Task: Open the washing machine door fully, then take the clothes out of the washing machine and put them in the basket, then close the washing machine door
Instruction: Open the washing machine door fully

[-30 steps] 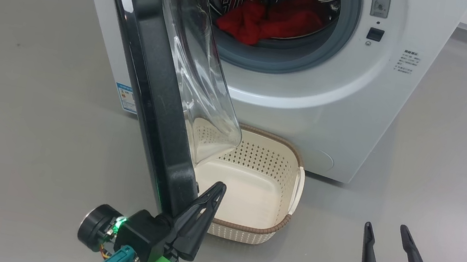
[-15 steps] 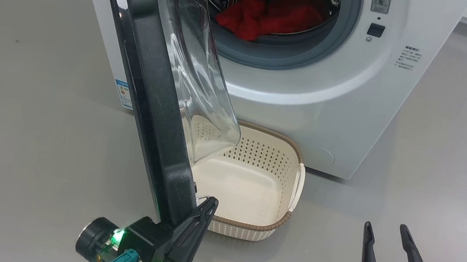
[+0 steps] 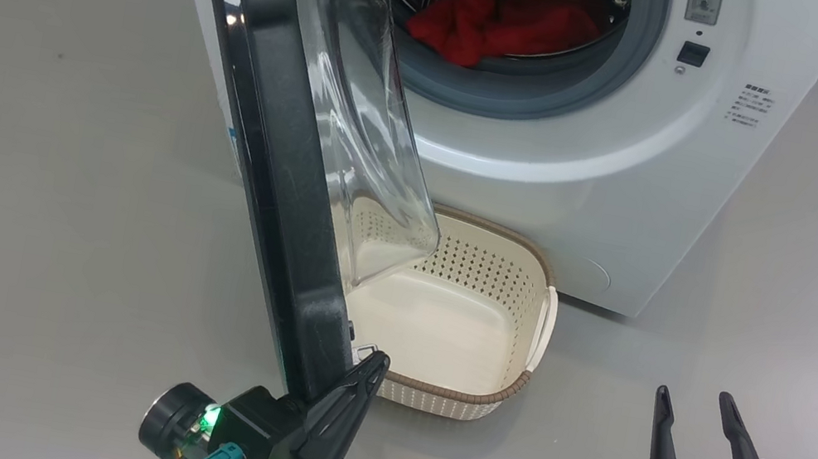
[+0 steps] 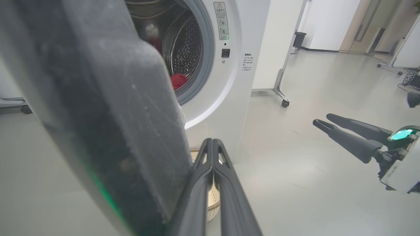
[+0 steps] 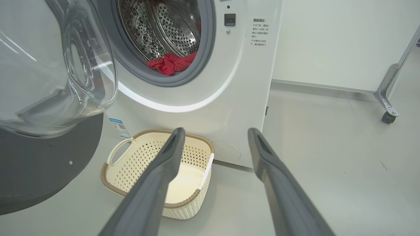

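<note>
The washing machine door [image 3: 279, 156] stands swung out from the left side of the washing machine [image 3: 548, 204], its glass bowl [image 3: 367, 87] facing the drum opening. The clothes [image 3: 497, 18] lie inside the drum, at the opening's lower lip. The basket [image 3: 487, 264] sits on the floor just in front of the machine's base, partly under the glass bowl. The left claw [image 3: 375, 362], fingers pressed together with nothing between them, lies along the door's free edge, farthest from the machine. The right claw [image 3: 693, 393], fingers spread and empty, hangs over the floor before the machine's right corner.
</note>
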